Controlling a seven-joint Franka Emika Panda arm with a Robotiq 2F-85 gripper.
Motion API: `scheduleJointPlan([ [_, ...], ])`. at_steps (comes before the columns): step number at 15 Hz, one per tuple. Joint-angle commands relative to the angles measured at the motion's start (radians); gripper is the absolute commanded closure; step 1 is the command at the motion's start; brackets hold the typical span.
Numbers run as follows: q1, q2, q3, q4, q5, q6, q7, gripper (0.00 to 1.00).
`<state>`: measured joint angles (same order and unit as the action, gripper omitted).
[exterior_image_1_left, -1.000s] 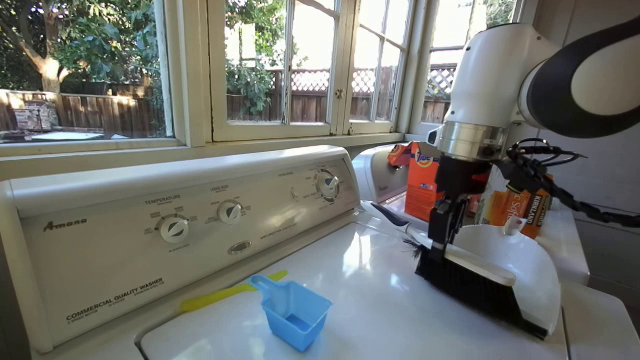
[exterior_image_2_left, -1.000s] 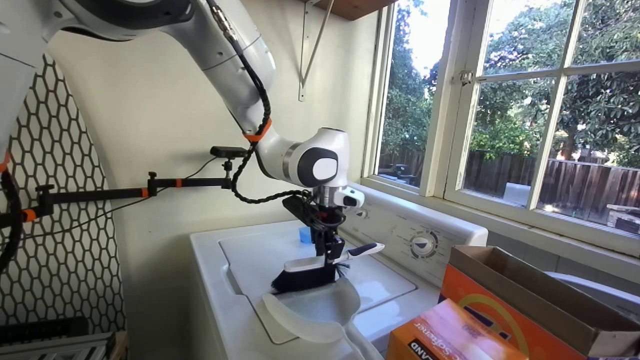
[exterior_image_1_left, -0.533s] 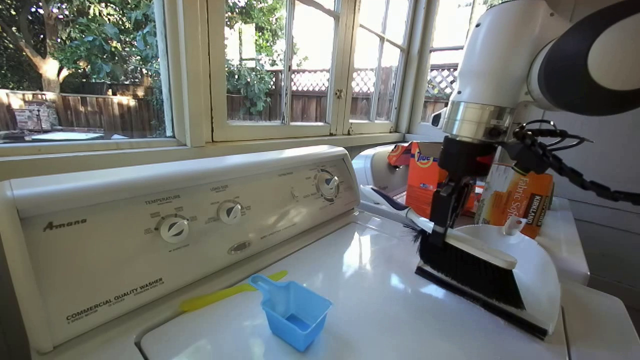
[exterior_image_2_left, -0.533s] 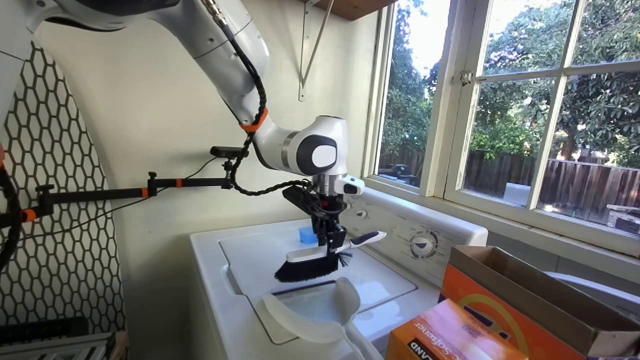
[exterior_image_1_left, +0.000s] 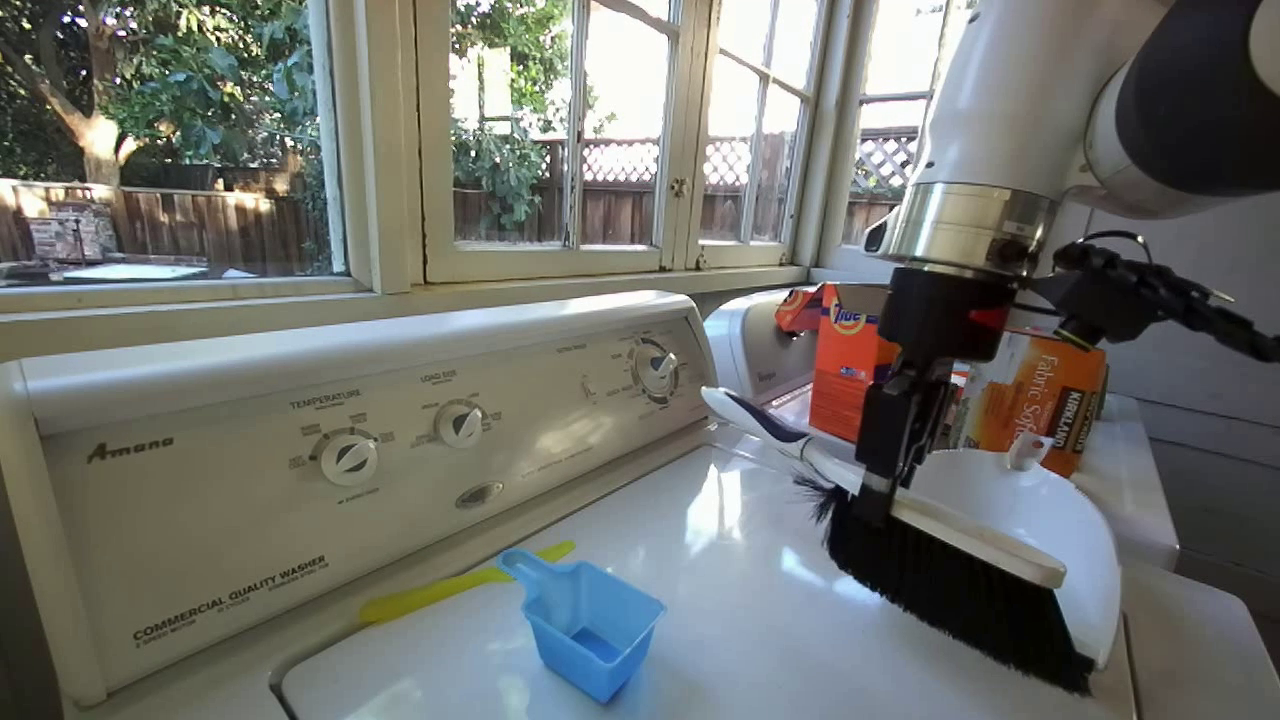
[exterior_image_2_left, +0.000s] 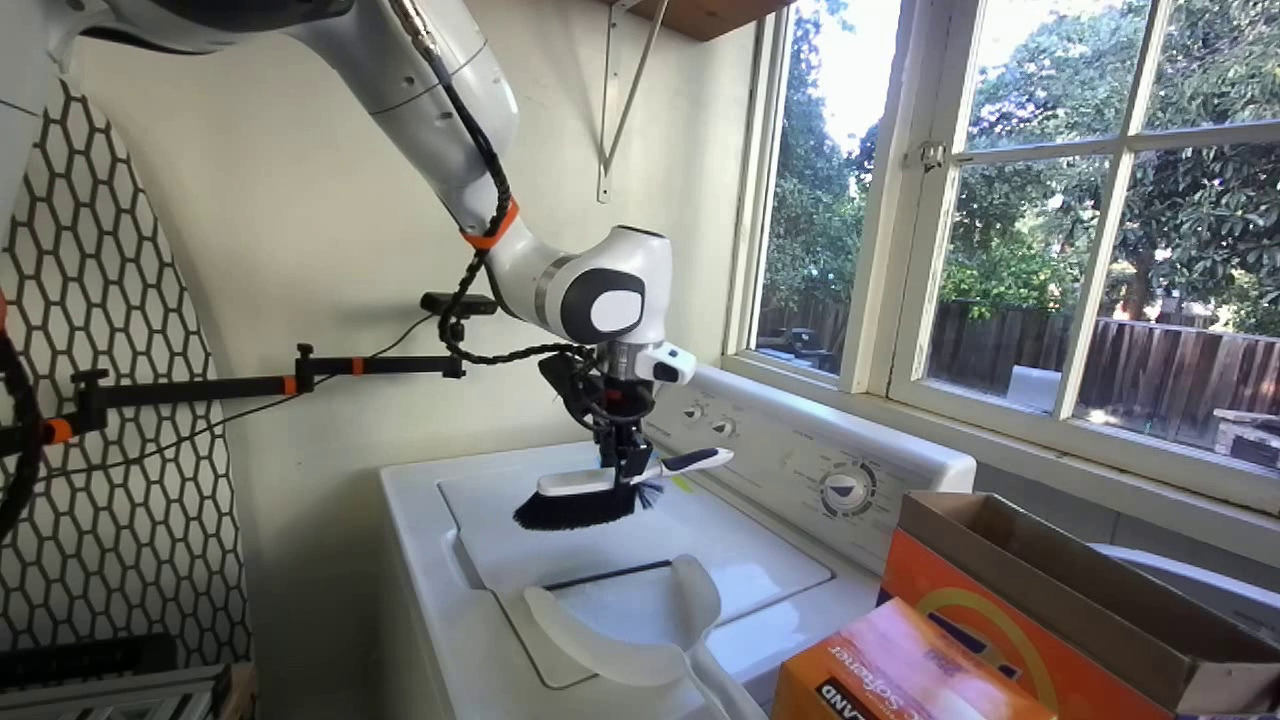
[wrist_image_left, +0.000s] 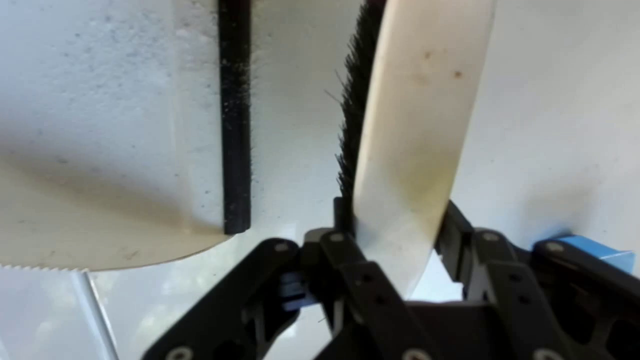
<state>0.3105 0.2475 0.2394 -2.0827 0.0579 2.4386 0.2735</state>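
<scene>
On the bench (exterior_image_1_left: 740, 640), from left to right in an exterior view, a yellow strip (exterior_image_1_left: 435, 598) lies along the foot of the dial panel (exterior_image_1_left: 390, 520), and a blue scoop (exterior_image_1_left: 575, 645) stands in front of it. Next comes the brush (exterior_image_1_left: 930, 570), handle (exterior_image_1_left: 755, 415) toward the panel, bristles (exterior_image_1_left: 1000, 620) down; the Tide box (exterior_image_1_left: 845, 385) stands beyond. The fingers (exterior_image_1_left: 877, 505) are clamped on the brush's white body, close to the handle. At the right are the white dustpan (exterior_image_1_left: 1020, 495) and, behind it, the softener box (exterior_image_1_left: 1040, 395). There the bristles overlap the dustpan.

In an exterior view, a hexagon pattern (exterior_image_2_left: 110, 280) and a camera (exterior_image_2_left: 458, 303) on a bar (exterior_image_2_left: 405, 367) show at the left, and the brush hangs over the bench with a clear gap to the dustpan. The scoop is almost wholly hidden behind the fingers, and only a bit of the strip shows; at the right, the Tide box's open top is plain to see.

Only the wrist view, again from the left, shows dark specks (wrist_image_left: 87, 50) inside the dustpan, up to its black lip (wrist_image_left: 236, 125). Then come a band of bench, the bristles' edge, and the white body with small brown spots (wrist_image_left: 457, 74), a finger against each side. At the lower right a corner of the scoop shows.
</scene>
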Motion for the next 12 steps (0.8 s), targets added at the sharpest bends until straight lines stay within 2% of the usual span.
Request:
scheduleJointPlan([
  [1, -0.007, 0.008, 0.031, -0.053, 0.094, 0.072, -0.036, 0.82],
  [3, -0.007, 0.010, 0.038, -0.081, 0.115, 0.097, -0.045, 0.82],
  [12, -0.019, -0.038, 0.002, -0.191, 0.065, 0.144, -0.041, 0.82],
])
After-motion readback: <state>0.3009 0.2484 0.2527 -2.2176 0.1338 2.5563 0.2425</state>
